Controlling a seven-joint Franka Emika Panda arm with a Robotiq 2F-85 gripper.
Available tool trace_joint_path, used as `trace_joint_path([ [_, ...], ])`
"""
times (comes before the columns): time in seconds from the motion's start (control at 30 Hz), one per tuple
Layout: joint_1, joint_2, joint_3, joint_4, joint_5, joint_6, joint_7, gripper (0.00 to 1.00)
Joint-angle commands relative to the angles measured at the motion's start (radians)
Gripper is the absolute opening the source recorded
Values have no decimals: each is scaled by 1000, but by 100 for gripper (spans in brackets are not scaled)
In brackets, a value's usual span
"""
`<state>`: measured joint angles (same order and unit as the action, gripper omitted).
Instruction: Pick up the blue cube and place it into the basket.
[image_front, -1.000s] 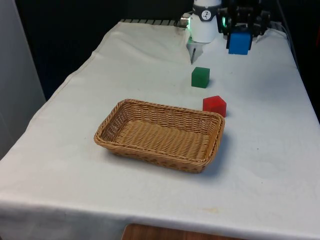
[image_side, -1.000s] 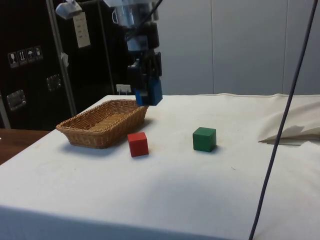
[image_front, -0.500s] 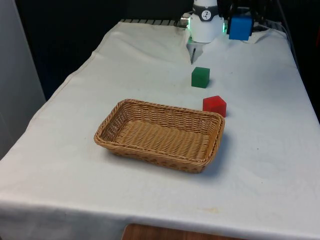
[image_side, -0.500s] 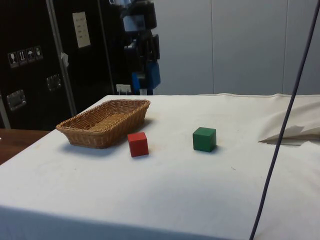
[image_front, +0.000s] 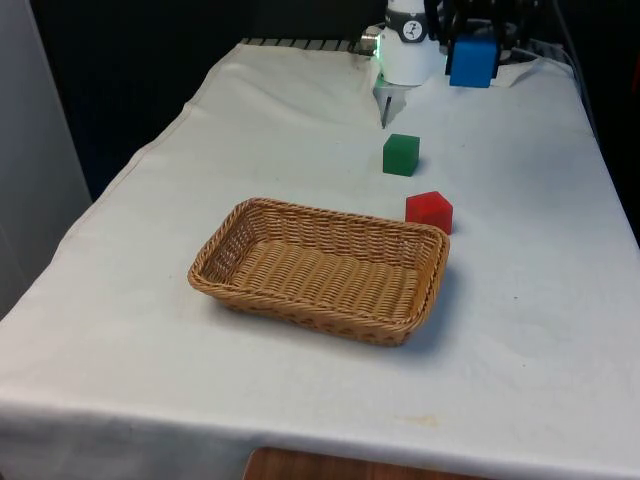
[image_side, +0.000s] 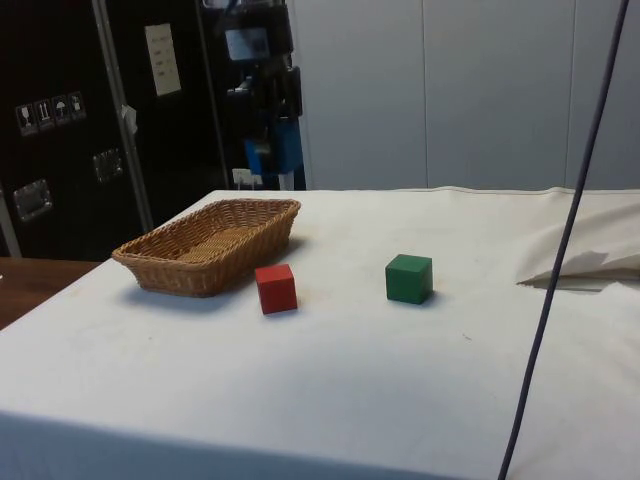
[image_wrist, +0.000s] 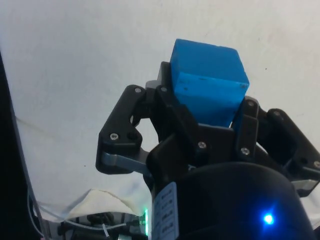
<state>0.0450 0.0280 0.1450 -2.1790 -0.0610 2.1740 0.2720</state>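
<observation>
My gripper (image_front: 471, 58) is shut on the blue cube (image_front: 471, 62) and holds it high above the table's far end, well clear of the cloth. From the side the blue cube (image_side: 271, 158) hangs in the gripper (image_side: 268, 150) above and behind the far end of the basket. The wrist view has the blue cube (image_wrist: 207, 82) clamped between the black fingers (image_wrist: 167, 112). The rectangular wicker basket (image_front: 230, 243) sits mid-table with nothing in it. From the side the basket (image_side: 160, 262) is at the left.
A green cube (image_front: 401, 154) stands on the cloth below the gripper, and a red cube (image_front: 429, 211) lies close to the basket's far right corner. From the side the red cube (image_side: 276, 288) and green cube (image_side: 409, 278) sit right of the basket.
The gripper has risen with the blue cube, lifting it higher above the table's far end, and has drifted slightly towards the front view's left.
</observation>
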Motion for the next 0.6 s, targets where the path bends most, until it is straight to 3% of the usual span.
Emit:
trace_joint_path([
  [0.0,-3,9,-3,12,8,-9,-10,2],
  [0.27,-10,45,-22,56,4,-27,-27,2],
  [0.3,-6,35,-19,43,0,-13,-19,2],
  [0.57,-15,87,-54,115,0,-44,-54,2],
])
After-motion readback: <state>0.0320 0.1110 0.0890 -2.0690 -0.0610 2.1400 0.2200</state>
